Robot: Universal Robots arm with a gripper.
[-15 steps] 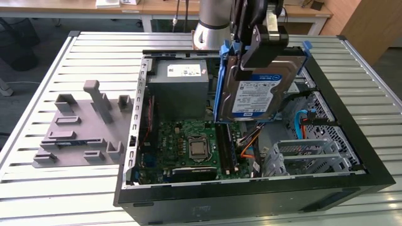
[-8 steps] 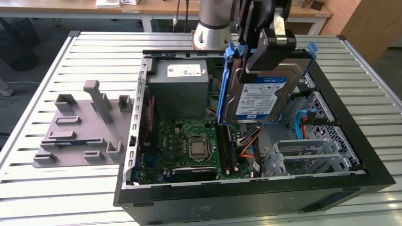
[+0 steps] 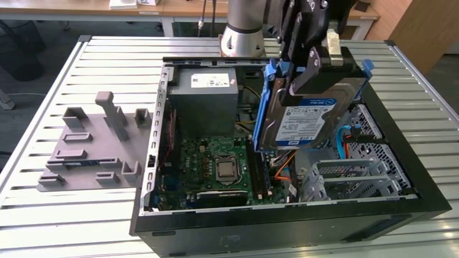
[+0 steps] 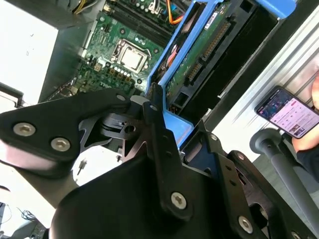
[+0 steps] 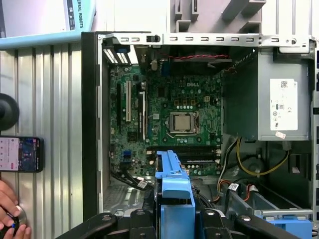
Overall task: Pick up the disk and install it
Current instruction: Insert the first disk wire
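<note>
The disk (image 3: 308,121) is a silver-grey drive with a blue-and-white label and blue bracket rails. It hangs upright and slightly tilted above the open computer case (image 3: 287,220), over the area between the motherboard (image 3: 215,166) and the silver drive cage (image 3: 358,177). My gripper (image 3: 315,86) is shut on its upper part. In both wrist views the blue bracket (image 4: 174,127) (image 5: 174,194) sits between the black fingers (image 4: 158,144), with the drive's green circuit board (image 4: 199,55) facing the camera in the second wrist view.
A grey power supply box (image 3: 204,99) with a white sticker fills the case's far corner. A grey moulded fixture (image 3: 93,145) lies on the slatted table at the exterior view's left. A person's hand (image 5: 10,211) and a phone (image 5: 20,154) rest beside the case.
</note>
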